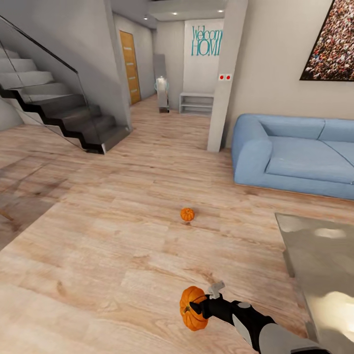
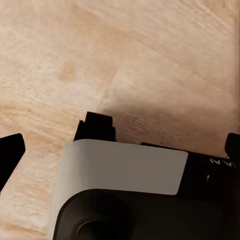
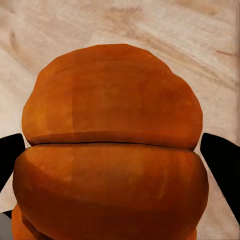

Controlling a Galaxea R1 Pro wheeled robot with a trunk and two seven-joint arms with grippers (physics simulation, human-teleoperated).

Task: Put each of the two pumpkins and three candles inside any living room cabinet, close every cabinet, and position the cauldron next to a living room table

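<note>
The right gripper (image 1: pixel 196 309) clenches its jaws on a near round orange ribbed pumpkin (image 1: pixel 191 308) above the wooden floor (image 1: pixel 98 255), a second pumpkin (image 1: pixel 187 214) lying farther off; the left jaws' state cannot be told.

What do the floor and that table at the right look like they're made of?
The floor looks like pale wood planks or laminate with a matte finish: grain, knots and board seams show. The table at the right looks like polished metal or glass, grey and glossy, with bright blurred reflections on its top; which of the two, I can't tell.
</note>
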